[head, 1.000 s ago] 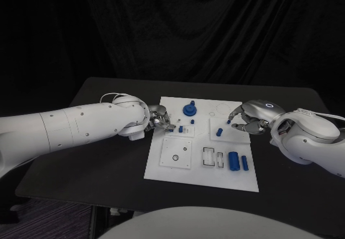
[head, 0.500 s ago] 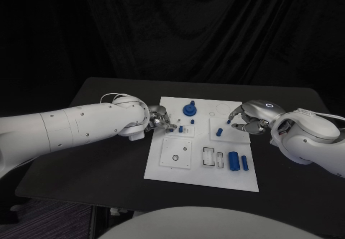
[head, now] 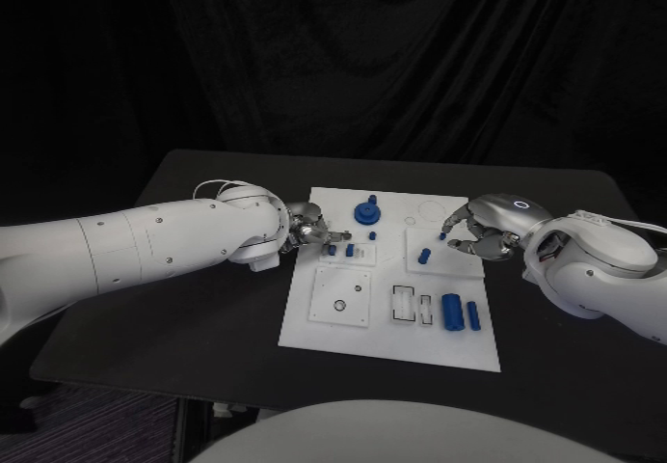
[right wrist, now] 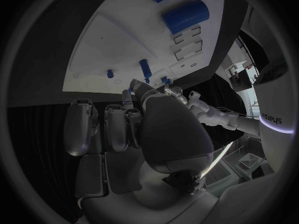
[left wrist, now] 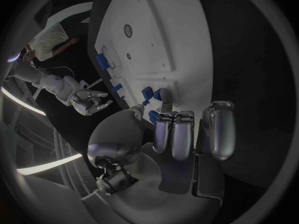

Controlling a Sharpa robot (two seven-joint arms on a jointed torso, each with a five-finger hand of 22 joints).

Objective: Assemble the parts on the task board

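Note:
The white task board (head: 364, 328) lies mid-table. My left hand (head: 308, 232) hovers at its left edge, fingers loose and holding nothing. A small blue peg (head: 331, 250) stands just off the fingertips (left wrist: 167, 98), with a second peg (head: 351, 251) beside it. That near peg (left wrist: 153, 115) sits below thumb and fingers without being gripped. My right hand (head: 480, 233) is curled over the board's right side and holds nothing. A tiny blue peg (right wrist: 110, 73) stands just clear of its fingertip (right wrist: 132, 83), and a taller peg (head: 424, 256) is close by.
A blue knobbed part (head: 367, 212) stands at the board's far edge. Two blue cylinders (head: 453, 311) (head: 474, 315) lie near the right front. A square plate with a ring hole (head: 340, 294) and slotted blocks (head: 405, 302) occupy the front. The black table (head: 208, 318) surrounds the board.
My left hand's fingers have drawn back slightly from the small peg, which now stands uncovered. The right hand has hardly moved.

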